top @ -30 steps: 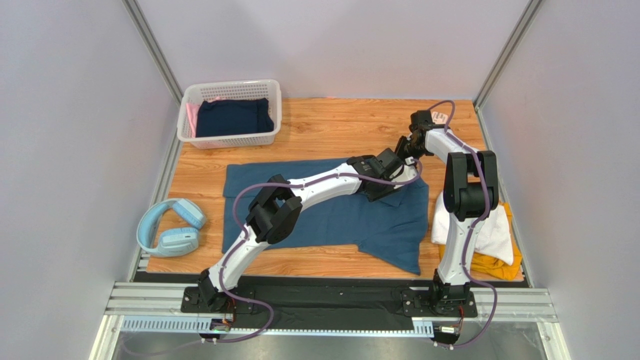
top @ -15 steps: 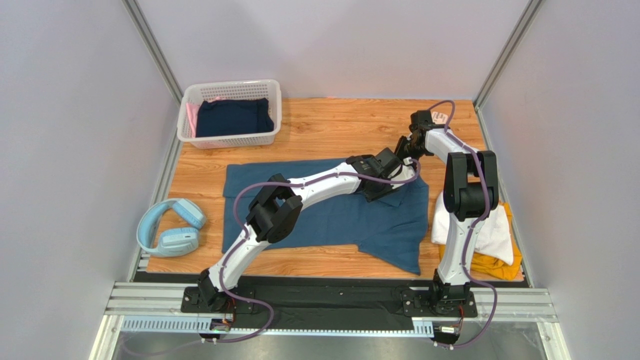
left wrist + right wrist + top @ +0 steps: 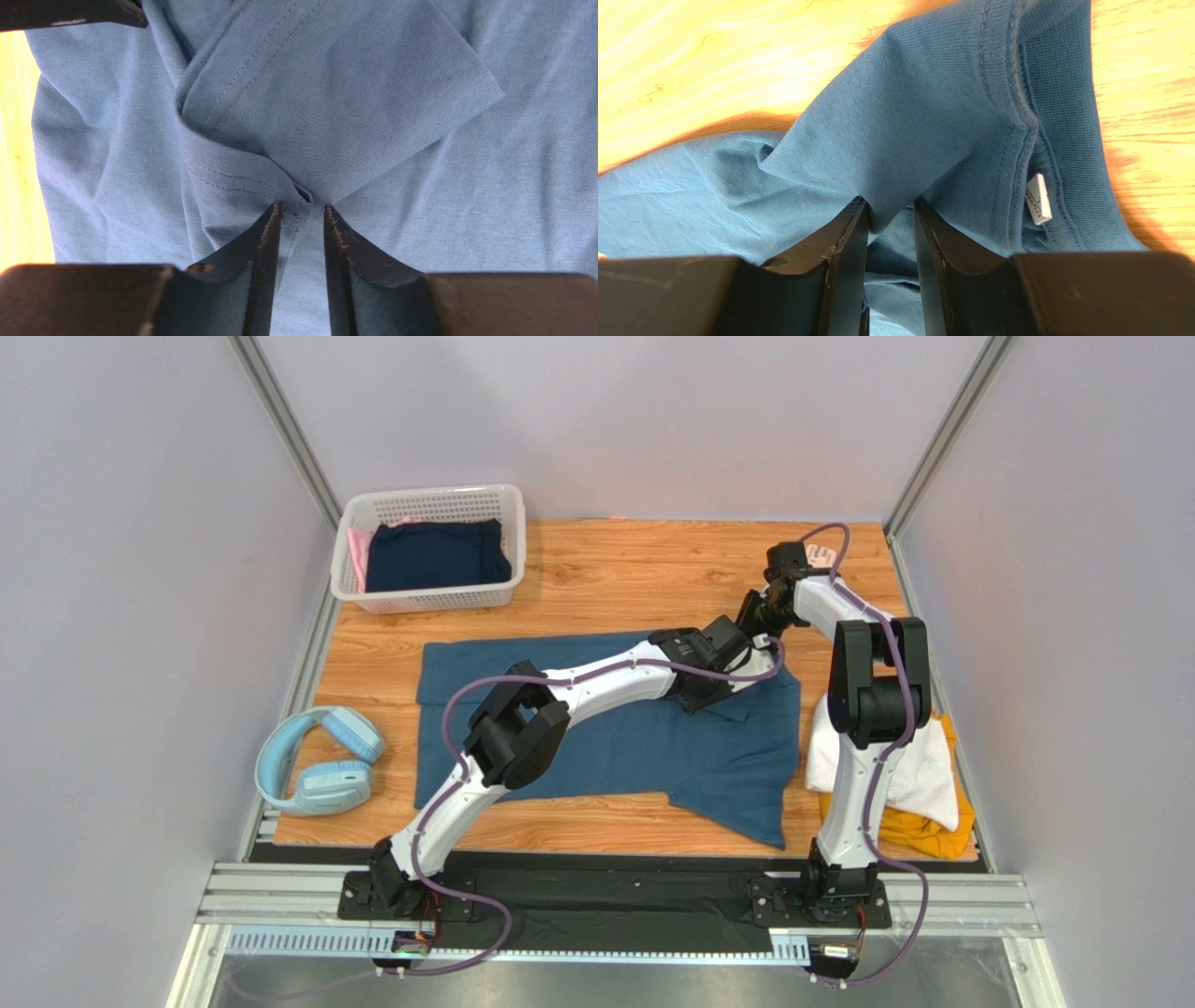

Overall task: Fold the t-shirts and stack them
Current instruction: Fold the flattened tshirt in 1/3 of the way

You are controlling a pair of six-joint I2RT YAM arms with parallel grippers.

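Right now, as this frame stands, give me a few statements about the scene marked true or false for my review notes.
1. The left end effector is closing on fabric of the teal t-shirt, and the right end effector has fabric of it pinched between its fingers. True.
2. The basket is empty. False: it holds a navy garment and a pink cloth.
3. Pale-blue headphones lie at the left edge of the table. True.
4. The white t-shirt lies on the teal t-shirt. False: it sits to the right of it, on the mustard-yellow t-shirt.
5. The right end effector grips close to the collar label. True.
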